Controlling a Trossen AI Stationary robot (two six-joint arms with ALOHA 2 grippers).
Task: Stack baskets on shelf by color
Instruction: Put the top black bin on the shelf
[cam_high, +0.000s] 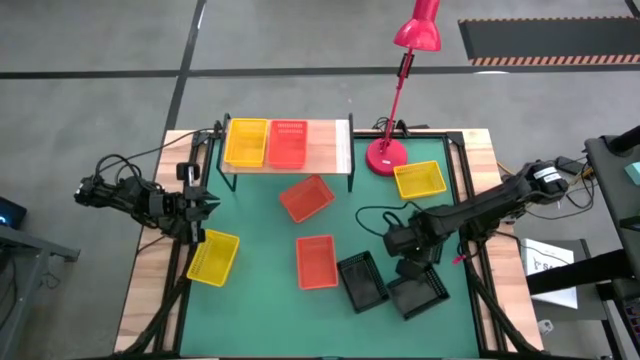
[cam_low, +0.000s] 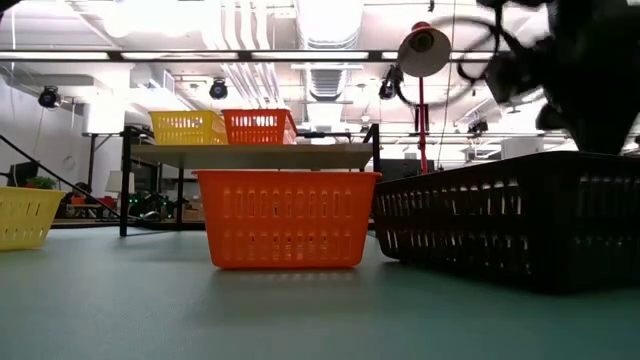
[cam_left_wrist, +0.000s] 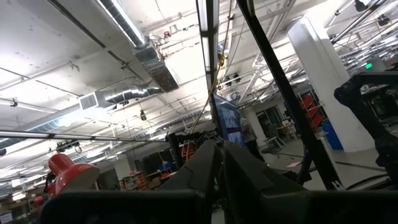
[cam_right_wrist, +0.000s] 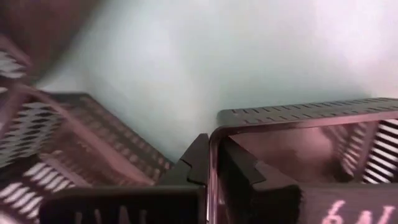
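- Right gripper (cam_right_wrist: 214, 163) is shut just above the thin rim wall of a black basket (cam_high: 418, 290) at the table's 5 o'clock; the wrist view shows the wall right by the two fingers.
- Second black basket (cam_high: 362, 281) sits just beside it, toward the table centre.
- Left gripper (cam_high: 196, 205) is closed on nothing, parked at 9 o'clock, next to a yellow basket (cam_high: 213, 257).
- Shelf (cam_high: 328, 146) is at 12 o'clock, with one yellow basket (cam_high: 246, 142) and one red-orange basket (cam_high: 287, 143) side by side on it; the right part of the plank is bare.
- Loose ones: two red-orange baskets (cam_high: 306, 197) near centre, one yellow basket (cam_high: 420, 179) at 2 o'clock by the red lamp (cam_high: 388, 150).
- Handling, my read: thin mesh plastic, light, somewhat flexy, smooth. A one-wall pinch will probably let it hang tilted.
- Best hold is mid-span of a wall, fingers astride the rim; corners are stiffer but harder to straddle.
- Risk: it may catch the neighbouring basket when lifted.
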